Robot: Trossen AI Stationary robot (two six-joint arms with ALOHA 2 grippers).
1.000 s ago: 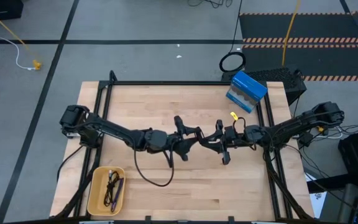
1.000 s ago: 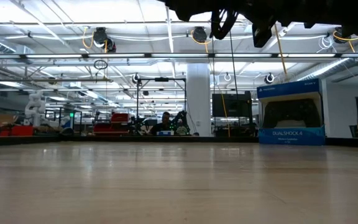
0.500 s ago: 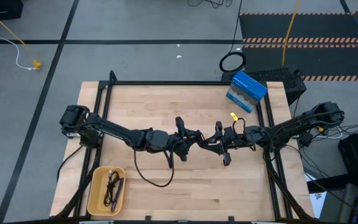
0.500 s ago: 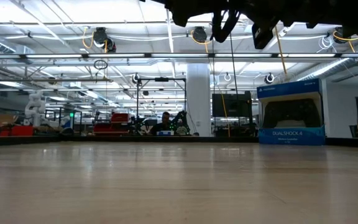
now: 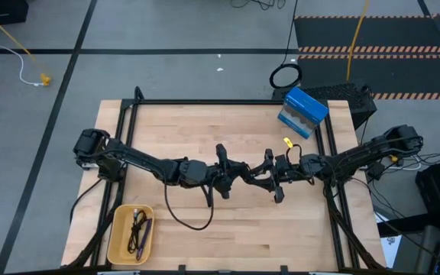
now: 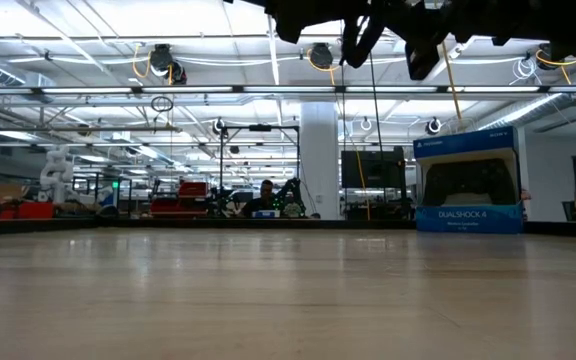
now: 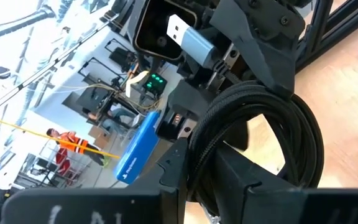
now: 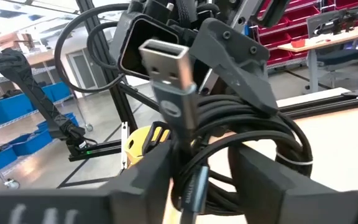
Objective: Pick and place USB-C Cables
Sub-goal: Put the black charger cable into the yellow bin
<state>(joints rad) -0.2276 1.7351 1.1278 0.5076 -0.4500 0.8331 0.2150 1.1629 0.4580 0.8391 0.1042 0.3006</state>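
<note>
A black USB-C cable coil [image 7: 272, 124] with a silver-blue plug [image 8: 166, 81] hangs high over the table's middle, between my two grippers. My left gripper [image 5: 235, 168] comes from the left and my right gripper [image 5: 264, 169] from the right. They meet tip to tip, and only the left is shut on the coil. A black cable and a purple pen [image 5: 137, 229] lie in the yellow tray [image 5: 117, 244] at the table's near left corner. In the low view both grippers [image 6: 368, 35] show only at the top edge, far above the tabletop. My left gripper pinches several strands of the coil's rim [image 7: 207, 158] between its two fingers, coming level from the table's left. The coil is lifted clear of the table, and the rest of its loop reaches beyond the fingers toward the other gripper. My right gripper is letting go of the coil's bundled strands just below the plug [image 8: 188, 168] between its two fingers, coming level from the table's right. The plug sticks out past the fingers, and the coil is clear of the table.
A blue DualShock 4 box [image 5: 302, 112] stands at the table's far right corner and also shows in the low view [image 6: 468, 180]. A large black ring-shaped loop [image 5: 285, 76] lies on the floor beyond the table. A slack black wire [image 5: 186, 218] hangs under my left arm.
My two grippers have held their places over the table's middle, staying high above it. The coil stays lifted between them.
</note>
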